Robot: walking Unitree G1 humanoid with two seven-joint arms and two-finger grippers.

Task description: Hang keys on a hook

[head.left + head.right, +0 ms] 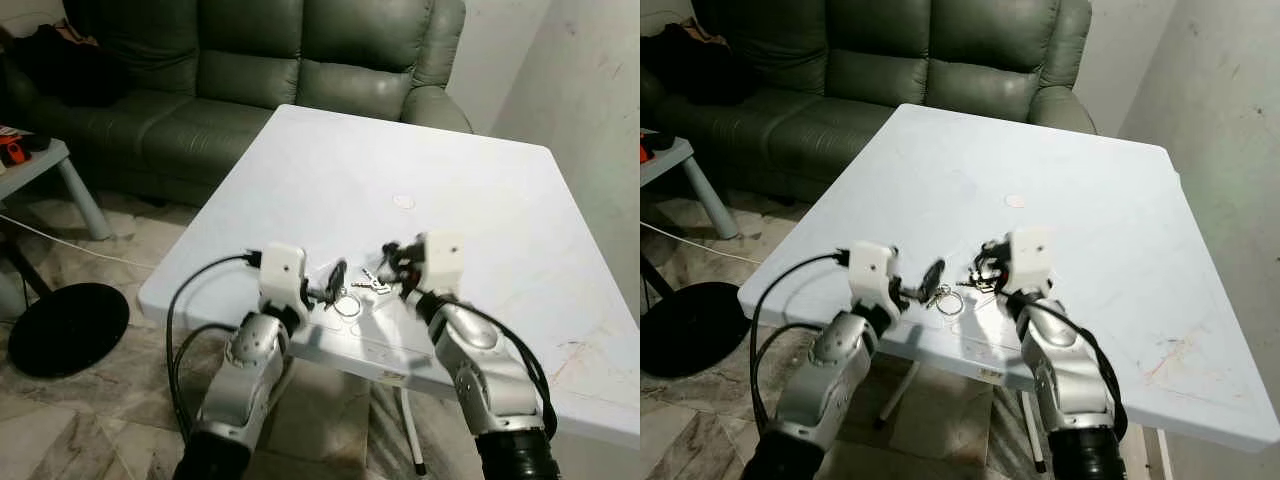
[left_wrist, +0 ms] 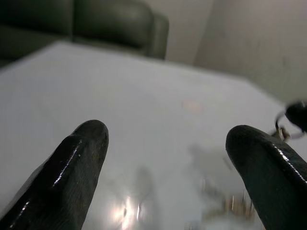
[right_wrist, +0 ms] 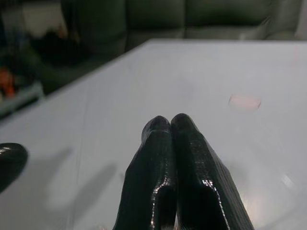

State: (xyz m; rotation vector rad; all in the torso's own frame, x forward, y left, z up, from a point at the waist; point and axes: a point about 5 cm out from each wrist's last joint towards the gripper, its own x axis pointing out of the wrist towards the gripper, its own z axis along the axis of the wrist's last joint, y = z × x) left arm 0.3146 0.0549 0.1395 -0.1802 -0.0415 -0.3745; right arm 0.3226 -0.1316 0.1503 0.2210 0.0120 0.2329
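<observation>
Nearest to the robot, both silver arms reach over the front edge of the white counter (image 1: 470, 180). The left gripper (image 1: 335, 284) has its two black fingers (image 2: 81, 163) spread wide, well above the counter surface. The right gripper (image 1: 392, 262) has its fingers pressed together on a key ring, with nothing visible between them in the right wrist view.

Between the two grippers lie other keys (image 1: 373, 285) with a metal key ring (image 1: 347, 303) flat on the counter, close to the front edge. These keys may be touching the right gripper's tips or just be near them; I cannot tell which.

The step in hand is, I judge, the parting of the hands after a handover. To do it well, the open left gripper should move away while the right one keeps hold of its keys, because a thin ring slips easily.

Further on is a small round mark (image 1: 403, 201), then a green sofa (image 1: 250, 70) behind the counter. No hook is in sight.
</observation>
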